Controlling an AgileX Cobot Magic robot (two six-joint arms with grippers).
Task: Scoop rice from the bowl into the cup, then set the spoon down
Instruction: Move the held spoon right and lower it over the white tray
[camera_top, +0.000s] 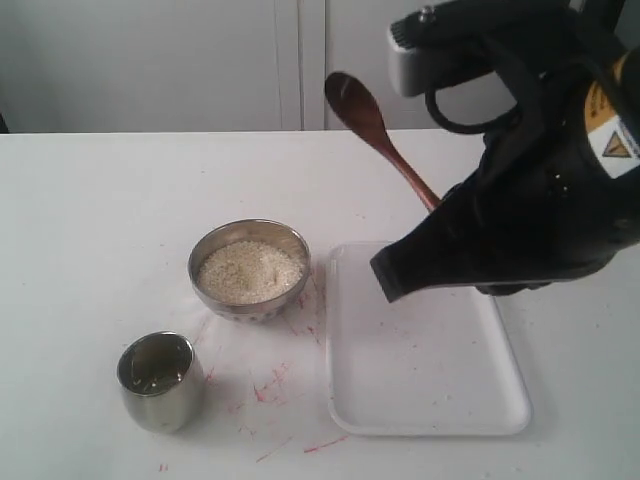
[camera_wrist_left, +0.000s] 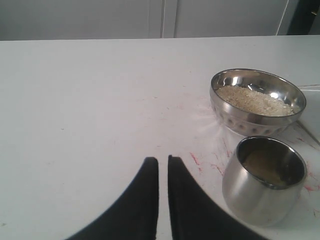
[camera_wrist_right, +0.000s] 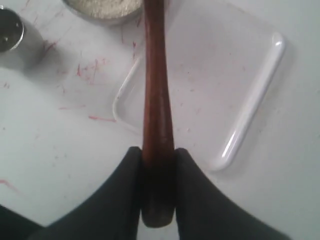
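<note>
The steel bowl (camera_top: 246, 311) holds a heap of rice (camera_top: 248, 270) at the table's middle. In front of it to the left stands the small steel cup (camera_top: 157, 382), with some grains at its bottom (camera_wrist_left: 262, 169). My right gripper (camera_wrist_right: 158, 152) is shut on the handle end of the dark wooden spoon (camera_top: 362, 112). It holds the spoon in the air with the scoop raised behind and to the right of the bowl. No rice shows on the scoop. My left gripper (camera_wrist_left: 163, 160) is slightly open and holds nothing, low over the table beside the cup (camera_wrist_left: 262, 195).
A white rectangular tray (camera_top: 425, 350) lies right of the bowl, under the right gripper (camera_top: 418, 238). Red marks streak the white table between bowl, cup and tray. A pale cabinet wall runs behind the table's far edge.
</note>
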